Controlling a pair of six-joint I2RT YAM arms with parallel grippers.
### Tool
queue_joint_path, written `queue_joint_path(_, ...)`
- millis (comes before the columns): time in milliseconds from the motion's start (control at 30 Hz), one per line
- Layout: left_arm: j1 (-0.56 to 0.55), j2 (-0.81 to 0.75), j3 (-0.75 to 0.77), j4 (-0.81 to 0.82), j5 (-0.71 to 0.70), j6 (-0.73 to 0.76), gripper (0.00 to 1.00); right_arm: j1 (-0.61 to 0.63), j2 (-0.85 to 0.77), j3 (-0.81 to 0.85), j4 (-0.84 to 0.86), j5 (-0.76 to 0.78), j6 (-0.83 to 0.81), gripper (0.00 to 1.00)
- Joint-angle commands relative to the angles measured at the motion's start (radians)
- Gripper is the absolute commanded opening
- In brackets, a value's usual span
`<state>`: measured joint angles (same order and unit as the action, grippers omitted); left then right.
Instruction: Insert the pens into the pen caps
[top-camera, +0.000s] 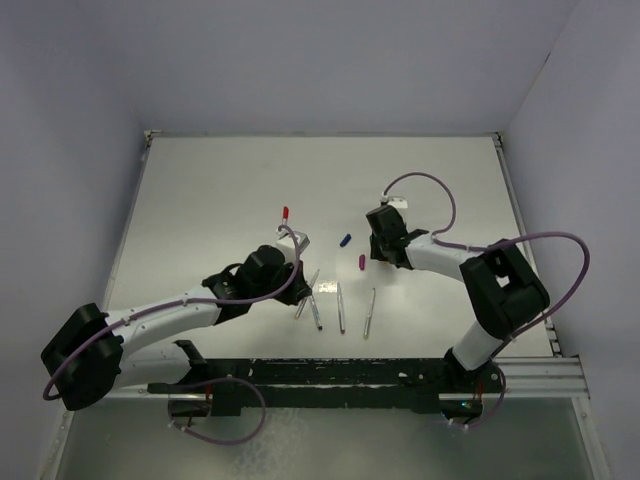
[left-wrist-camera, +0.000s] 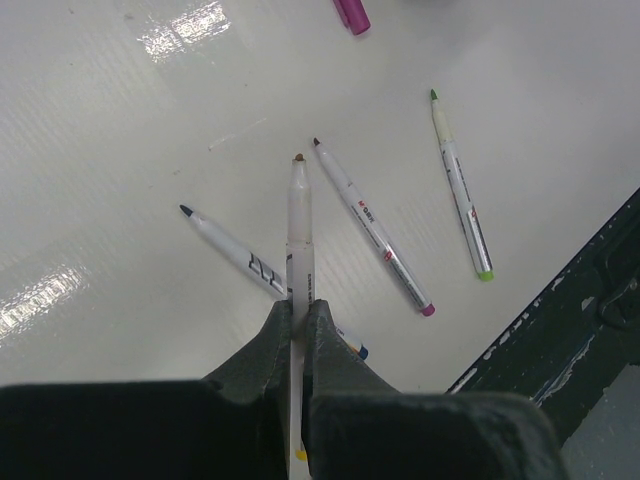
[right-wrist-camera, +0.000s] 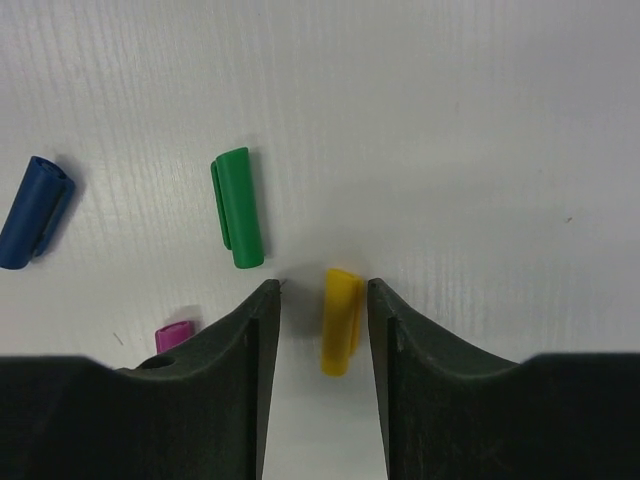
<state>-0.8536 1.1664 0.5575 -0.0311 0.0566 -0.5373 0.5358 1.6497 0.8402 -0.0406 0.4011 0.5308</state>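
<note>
My left gripper is shut on a pale pen with a brownish tip, held above the table and pointing away. Three more pens lie below it: a blue-tipped one, one with a magenta end and a green one. My right gripper is open and low over the table, with the yellow cap lying between its fingers, closer to the right one. The green cap, blue cap and purple cap lie to its left. The red cap lies apart, farther back.
In the top view both grippers, the left and the right, work at mid-table. Loose pens lie between them and the black base rail along the near edge. White walls enclose the table.
</note>
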Motion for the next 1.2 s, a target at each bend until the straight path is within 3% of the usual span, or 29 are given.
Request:
queue_joint_path(0, -0.003, -0.025, -0.005, 0.042, 0.002, 0.003, 0.0, 0.001, 0.023, 0.026, 0.007, 0.009, 0.017, 0.4)
queue_joint_path(67, -0.002, -0.024, -0.004, 0.041, 0.002, 0.001, 0.0, 0.001, 0.029, 0.021, 0.006, -0.003, 0.022, 0.28)
queue_joint_path(100, -0.002, -0.025, -0.003, 0.039, 0.002, 0.001, 0.0, 0.0, 0.03, 0.021, -0.001, -0.008, 0.029, 0.08)
queue_joint_path(133, -0.002, -0.026, -0.002, 0.036, 0.0, 0.0, 0.0, 0.001, 0.031, 0.019, -0.009, -0.009, 0.039, 0.01)
queue_joint_path(467, -0.002, -0.045, 0.001, 0.023, -0.017, 0.007, 0.0, 0.001, -0.065, -0.021, -0.03, -0.034, 0.061, 0.0)
queue_joint_path(667, -0.002, -0.018, 0.0, 0.109, 0.035, 0.016, 0.0, 0.001, -0.286, -0.053, 0.032, -0.085, 0.025, 0.0)
queue_joint_path(967, -0.002, 0.041, -0.016, 0.439, 0.221, -0.051, 0.0, 0.001, -0.692, -0.285, 0.416, -0.295, 0.04, 0.0)
queue_joint_path(1167, -0.002, 0.118, -0.065, 0.776, 0.337, -0.18, 0.0, 0.001, -0.816, -0.423, 0.687, -0.37, 0.15, 0.0)
